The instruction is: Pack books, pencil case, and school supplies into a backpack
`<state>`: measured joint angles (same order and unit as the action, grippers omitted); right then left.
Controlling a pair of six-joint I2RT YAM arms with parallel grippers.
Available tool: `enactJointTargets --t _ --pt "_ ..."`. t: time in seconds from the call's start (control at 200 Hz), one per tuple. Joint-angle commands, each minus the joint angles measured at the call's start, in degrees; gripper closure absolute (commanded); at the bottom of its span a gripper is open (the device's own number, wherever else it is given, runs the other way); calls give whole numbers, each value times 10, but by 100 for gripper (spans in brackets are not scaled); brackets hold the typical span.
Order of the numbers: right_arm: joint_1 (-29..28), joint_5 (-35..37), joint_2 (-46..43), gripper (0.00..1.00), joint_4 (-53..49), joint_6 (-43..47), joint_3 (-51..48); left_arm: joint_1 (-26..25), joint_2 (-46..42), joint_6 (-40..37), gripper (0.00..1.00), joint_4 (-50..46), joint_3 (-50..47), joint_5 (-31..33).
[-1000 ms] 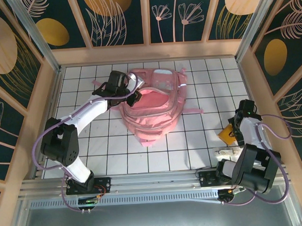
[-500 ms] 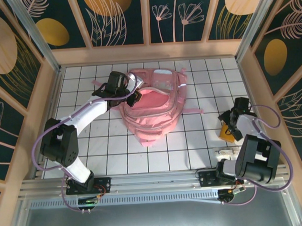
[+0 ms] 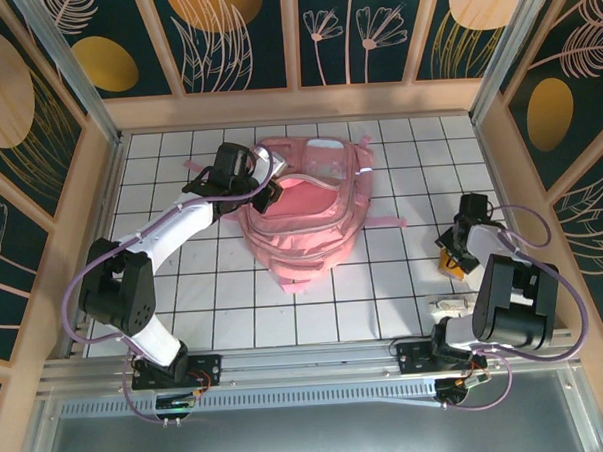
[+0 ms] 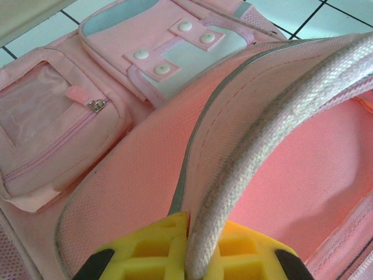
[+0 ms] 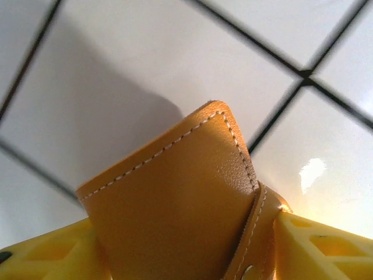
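Observation:
The pink backpack [image 3: 302, 226] lies open in the middle of the table, its pink lining facing up. My left gripper [image 3: 270, 195] is shut on the backpack's opening rim [image 4: 262, 116], and the grey-edged binding runs between the yellow fingers [image 4: 145, 251]. The backpack's front pockets [image 4: 52, 122] lie beyond. At the right edge, my right gripper [image 3: 453, 257] has both fingers against the orange square item [image 3: 449, 268]. In the right wrist view this stitched orange leather piece [image 5: 175, 198] fills the gap between the jaws and tilts up off the tiles. The books and pencil case are out of view.
A small whitish item [image 3: 450, 304] lies on the tiles just in front of the right gripper, near the right arm's base. A wooden rim [image 3: 500, 177] borders the white gridded table. Backpack straps [image 3: 386, 221] trail to the right.
The right arm swung in and down over the orange item, and its jaws narrowed from wide open onto it. The left gripper and backpack have not moved.

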<state>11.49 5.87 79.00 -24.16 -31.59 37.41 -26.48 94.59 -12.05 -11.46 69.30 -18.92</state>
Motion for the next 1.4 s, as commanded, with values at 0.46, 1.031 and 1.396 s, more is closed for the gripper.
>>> enactJointTargets --t 0.46,1.031,1.396 --pt "-456 -127 -51 49 -95 -116 212 1 -45 81 100 37 -26 -28" --pt "-579 -131 17 50 -155 -23 410 1 12 69 100 -104 103 -57" --pt "-583 -41 82 50 -25 253 445 1 -8 105 100 -94 94 -130"
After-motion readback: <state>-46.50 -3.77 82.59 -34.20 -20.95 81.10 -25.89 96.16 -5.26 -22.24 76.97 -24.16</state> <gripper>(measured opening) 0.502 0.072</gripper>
